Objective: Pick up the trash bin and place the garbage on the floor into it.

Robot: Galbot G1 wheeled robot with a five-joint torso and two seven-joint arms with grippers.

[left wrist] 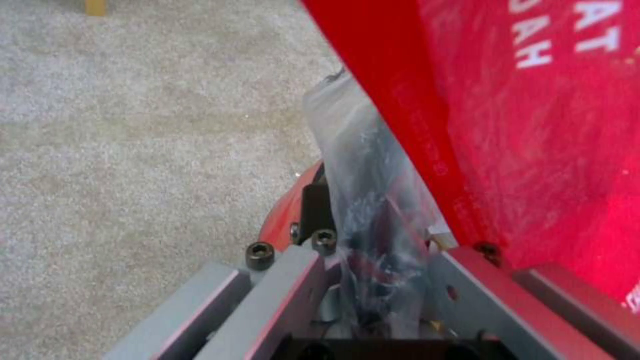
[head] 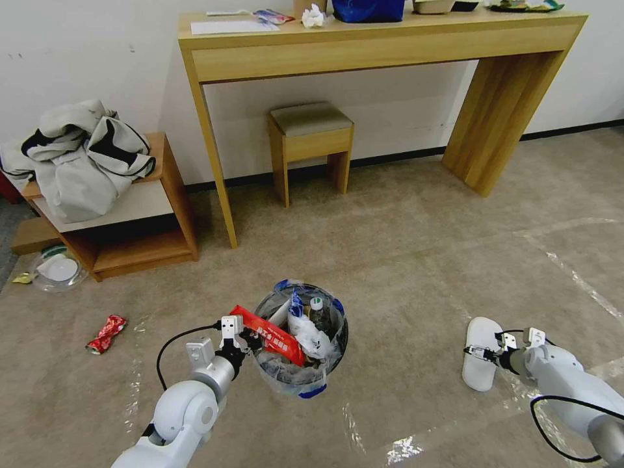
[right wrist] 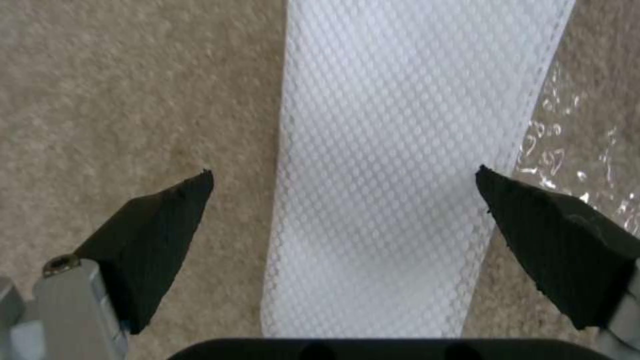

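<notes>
The trash bin (head: pixel 305 388), dark and blue with a crinkled clear liner, is at the lower centre of the beige floor (head: pixel 403 260). It holds a red snack wrapper (head: pixel 273 335) sticking out over the rim, white tissue (head: pixel 312 338) and a clear bottle (head: pixel 318 312). My left gripper (head: pixel 250 338) is shut on the bin's left rim; the left wrist view shows liner (left wrist: pixel 373 210) and rim pinched in my left gripper (left wrist: pixel 373 280), under the wrapper (left wrist: pixel 533 125). My right gripper (head: pixel 484 346) stands open just above a flat white slipper (head: pixel 480 383), its fingers straddling the slipper (right wrist: pixel 400 125). A crushed red can (head: pixel 106 333) lies at the left.
A wooden console table (head: pixel 390 52) and a small stool (head: pixel 311 146) stand against the wall ahead. A low shelf (head: pixel 130 214) at the left carries a grey-white jacket (head: pixel 78 156). A clear round lid (head: pixel 57 270) lies by the shelf. White tape lines (head: pixel 572 273) cross the carpet at the right.
</notes>
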